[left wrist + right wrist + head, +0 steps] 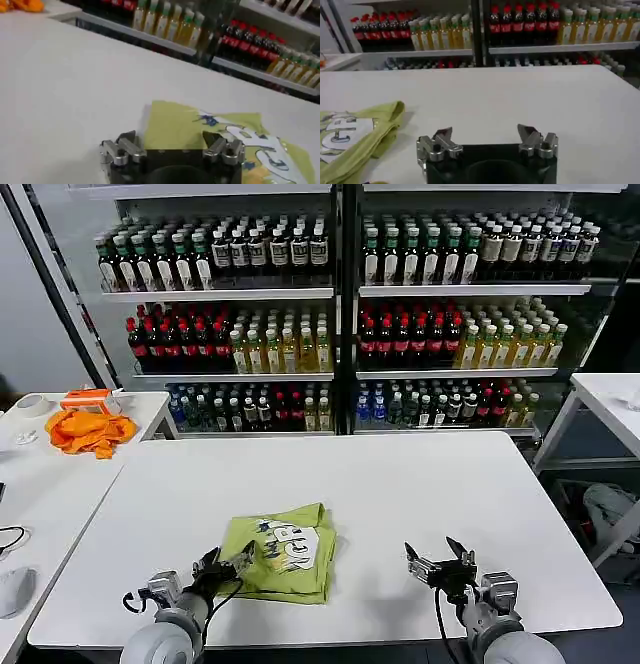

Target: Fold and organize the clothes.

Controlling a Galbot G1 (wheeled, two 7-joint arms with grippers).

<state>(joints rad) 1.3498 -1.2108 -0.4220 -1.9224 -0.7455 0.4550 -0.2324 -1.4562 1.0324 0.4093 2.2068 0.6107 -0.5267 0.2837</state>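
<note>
Both grippers, left (227, 564) and right (441, 561), gape empty; the T-shirt (283, 550) already lies folded, apparently only tidying remains.

Setting: mock retail store inside a lab or test space. Evidence: tall shelving (340, 289) stocked in tidy rows with bottled drinks (410, 339), sorted by colour and kind, as in a shop aisle. In front stand plain white worktops (400, 484), one beside another, unlike any shop counter.
</note>
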